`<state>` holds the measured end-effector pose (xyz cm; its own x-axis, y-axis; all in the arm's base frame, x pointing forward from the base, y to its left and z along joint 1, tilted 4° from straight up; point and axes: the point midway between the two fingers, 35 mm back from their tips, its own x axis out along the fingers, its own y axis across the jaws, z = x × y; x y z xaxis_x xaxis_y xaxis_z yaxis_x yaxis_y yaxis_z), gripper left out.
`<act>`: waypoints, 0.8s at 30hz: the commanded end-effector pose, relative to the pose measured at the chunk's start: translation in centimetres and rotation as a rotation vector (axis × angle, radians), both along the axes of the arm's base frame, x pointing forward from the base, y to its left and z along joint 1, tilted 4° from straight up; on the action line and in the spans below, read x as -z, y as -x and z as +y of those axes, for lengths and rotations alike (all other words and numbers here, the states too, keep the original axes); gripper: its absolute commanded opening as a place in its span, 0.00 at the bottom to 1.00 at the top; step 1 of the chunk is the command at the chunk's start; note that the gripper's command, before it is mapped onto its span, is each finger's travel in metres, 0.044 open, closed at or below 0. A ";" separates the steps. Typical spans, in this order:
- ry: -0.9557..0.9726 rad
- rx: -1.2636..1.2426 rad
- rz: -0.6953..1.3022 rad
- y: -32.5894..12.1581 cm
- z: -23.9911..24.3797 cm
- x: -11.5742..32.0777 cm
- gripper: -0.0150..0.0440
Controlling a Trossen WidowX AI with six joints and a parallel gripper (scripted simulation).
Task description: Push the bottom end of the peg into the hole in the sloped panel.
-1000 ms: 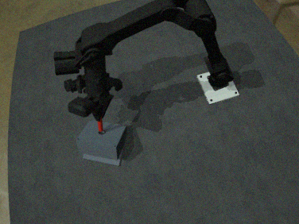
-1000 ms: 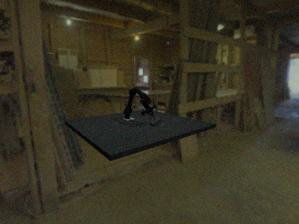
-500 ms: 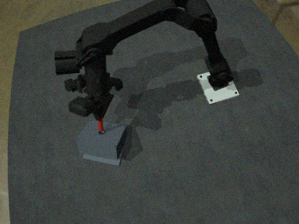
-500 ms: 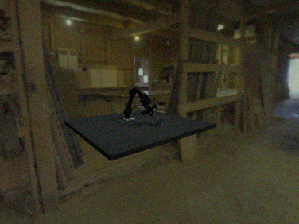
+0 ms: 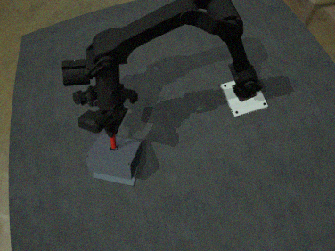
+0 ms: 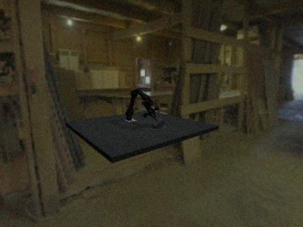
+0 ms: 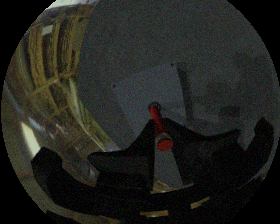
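The red round peg [image 5: 113, 141] [image 7: 157, 121] is held between the fingers of my gripper [image 5: 111, 134] [image 7: 158, 121]. Its bottom end is at the hole [image 5: 114, 149] in the face of the grey sloped panel [image 5: 98, 157] [image 7: 135, 95]. The lower tip of the peg is not visible, and how deep it sits cannot be told. The peg lies roughly along the hole's direction. My gripper is shut on the peg, a short way above the panel's face. In the exterior view the peg and panel are very small.
The arm's white base plate [image 5: 237, 108] stands on the dark table [image 5: 200, 196] [image 6: 117, 142], to the right of the panel in the top view. The arm arches above the table between base and panel. The table's edges show in the top and exterior views.
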<state>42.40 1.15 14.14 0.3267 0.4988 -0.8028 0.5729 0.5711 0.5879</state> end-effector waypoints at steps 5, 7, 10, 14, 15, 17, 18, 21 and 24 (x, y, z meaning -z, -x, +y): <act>-0.001 0.005 0.007 0.0 0.2 0.5 0.25; -0.001 0.005 0.007 -0.1 0.2 0.5 0.25; -0.001 0.005 0.007 -0.1 0.3 0.7 0.25; -0.001 0.005 0.007 -0.2 0.4 0.8 0.25; -0.001 0.005 0.007 -0.2 0.4 0.9 0.25; -0.002 0.005 0.007 -0.3 0.4 0.9 0.25; -0.002 0.005 0.007 -0.3 0.5 1.0 0.25; -0.002 0.005 0.007 -0.3 0.5 1.1 0.25; -0.002 0.005 0.007 -0.4 0.6 1.2 0.25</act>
<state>42.78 1.73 13.20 0.3255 0.5021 -0.8012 0.5729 0.5695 0.5895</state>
